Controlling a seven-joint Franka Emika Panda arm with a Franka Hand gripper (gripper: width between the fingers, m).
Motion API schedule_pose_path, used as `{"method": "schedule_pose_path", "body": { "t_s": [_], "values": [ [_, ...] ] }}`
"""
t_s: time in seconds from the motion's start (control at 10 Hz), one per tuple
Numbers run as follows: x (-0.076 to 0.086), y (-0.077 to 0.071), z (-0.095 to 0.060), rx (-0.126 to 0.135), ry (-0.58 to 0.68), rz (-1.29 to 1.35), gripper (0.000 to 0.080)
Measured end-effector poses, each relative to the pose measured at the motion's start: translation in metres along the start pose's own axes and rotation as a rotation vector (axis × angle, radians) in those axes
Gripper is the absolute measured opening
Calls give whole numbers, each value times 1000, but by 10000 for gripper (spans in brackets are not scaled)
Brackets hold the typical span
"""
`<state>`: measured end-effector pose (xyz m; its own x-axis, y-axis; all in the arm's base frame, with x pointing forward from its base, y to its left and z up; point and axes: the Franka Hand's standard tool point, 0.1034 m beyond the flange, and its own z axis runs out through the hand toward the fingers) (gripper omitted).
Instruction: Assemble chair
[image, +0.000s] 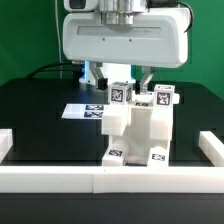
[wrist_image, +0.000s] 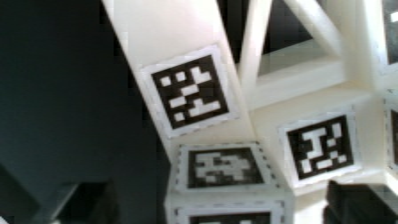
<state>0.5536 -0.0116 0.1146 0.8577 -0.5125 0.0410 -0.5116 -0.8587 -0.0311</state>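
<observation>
The chair's white tagged parts (image: 140, 125) stand as a blocky stack in the middle of the black table, with tagged pieces on top (image: 120, 93) and at the base (image: 158, 157). My gripper (image: 122, 85) hangs right above the stack, its fingers coming down on either side of the top tagged piece. In the wrist view the white parts fill the picture: a long slanted piece with a tag (wrist_image: 187, 90) and a tagged block (wrist_image: 222, 170) between my dark fingertips (wrist_image: 71, 205). My gripper (wrist_image: 214, 208) is open, with gaps on both sides of that block.
The marker board (image: 85, 110) lies flat behind the stack toward the exterior view's left. A long white border wall (image: 110, 178) runs along the front, with side walls running back at both ends (image: 210, 145). A green wall stands behind.
</observation>
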Motion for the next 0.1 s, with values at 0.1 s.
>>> {"method": "schedule_pose_path", "body": {
  "t_s": [0.1],
  "values": [
    [0, 0, 0, 0, 0, 0, 634]
  ]
}}
